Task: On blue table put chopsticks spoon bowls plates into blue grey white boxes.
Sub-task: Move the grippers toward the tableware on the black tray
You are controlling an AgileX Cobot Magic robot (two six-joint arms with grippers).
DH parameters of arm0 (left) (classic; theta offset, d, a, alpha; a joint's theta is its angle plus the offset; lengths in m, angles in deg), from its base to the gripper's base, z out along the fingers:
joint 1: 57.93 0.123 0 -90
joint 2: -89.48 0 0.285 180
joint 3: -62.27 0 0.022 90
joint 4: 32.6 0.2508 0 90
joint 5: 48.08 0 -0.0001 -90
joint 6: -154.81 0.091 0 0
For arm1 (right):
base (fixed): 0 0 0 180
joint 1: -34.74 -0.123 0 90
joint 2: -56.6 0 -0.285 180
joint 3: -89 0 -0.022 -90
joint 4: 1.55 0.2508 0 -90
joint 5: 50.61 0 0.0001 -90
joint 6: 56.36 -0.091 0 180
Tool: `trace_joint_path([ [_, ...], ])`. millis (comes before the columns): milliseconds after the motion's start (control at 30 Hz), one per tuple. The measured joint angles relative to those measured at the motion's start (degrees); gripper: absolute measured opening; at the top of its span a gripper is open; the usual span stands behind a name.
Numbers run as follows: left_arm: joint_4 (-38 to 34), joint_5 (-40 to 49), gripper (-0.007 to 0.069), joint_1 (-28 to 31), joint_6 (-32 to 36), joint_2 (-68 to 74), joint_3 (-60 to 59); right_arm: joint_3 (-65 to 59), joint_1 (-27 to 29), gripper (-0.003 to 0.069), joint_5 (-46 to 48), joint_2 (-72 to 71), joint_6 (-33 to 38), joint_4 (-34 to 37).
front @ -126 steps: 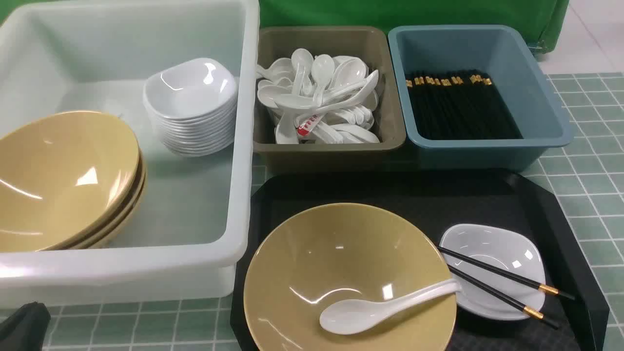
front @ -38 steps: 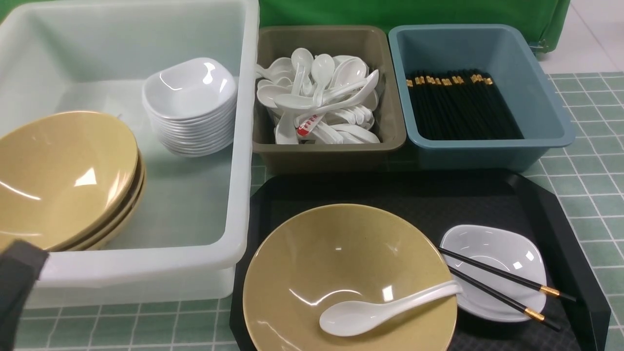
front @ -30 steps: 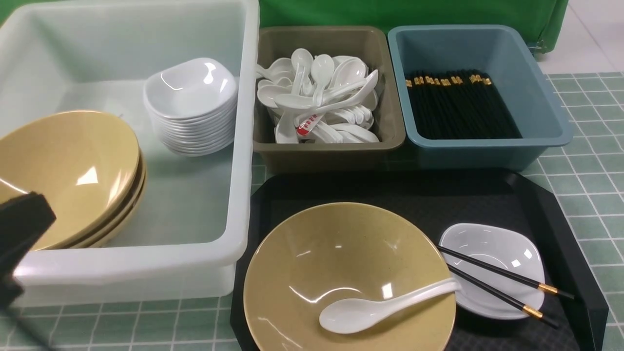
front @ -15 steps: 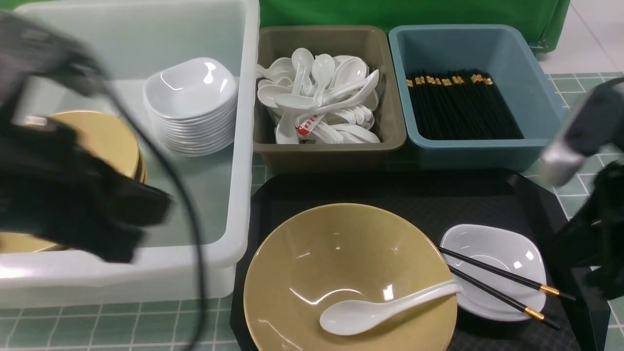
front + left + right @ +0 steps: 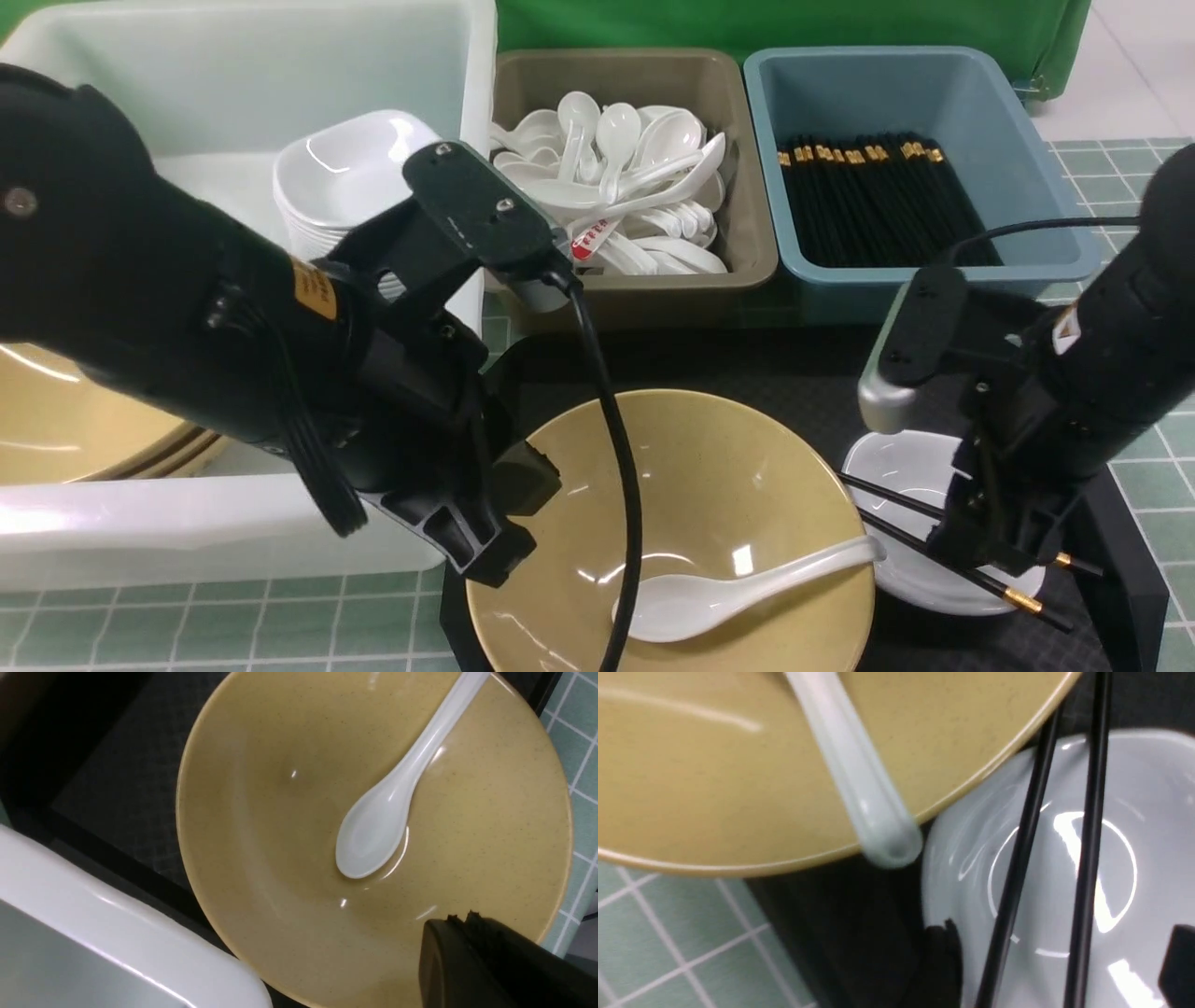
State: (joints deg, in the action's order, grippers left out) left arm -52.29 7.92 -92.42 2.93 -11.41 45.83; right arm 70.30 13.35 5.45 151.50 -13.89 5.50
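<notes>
A glossy white spoon is lying in the round tan bowl on the textured black tray, the left gripper hovering over its rim, fingers pressed together. The right gripper, jaws spread wide, is straddling thin black chopsticks crossing the rounded-square white plate.
</notes>
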Motion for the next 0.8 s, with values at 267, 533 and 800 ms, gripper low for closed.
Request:
trace_joint_path([
  [267,0.5,-0.5,-0.0013,0.0,0.5,0.0,0.0,0.0,0.0,0.0559,-3.2,5.8,0.9,-2.7],
  [533,1.1,-1.5,-0.0013,0.0,0.5,0.0,0.0,0.1,0.0,0.0341,-4.4,9.0,-0.3,-3.7],
  [800,1.7,-1.5,-0.0013,0.0,0.5,0.0,0.0,1.5,0.0,0.0161,1.9,9.4,-0.8,-3.8],
])
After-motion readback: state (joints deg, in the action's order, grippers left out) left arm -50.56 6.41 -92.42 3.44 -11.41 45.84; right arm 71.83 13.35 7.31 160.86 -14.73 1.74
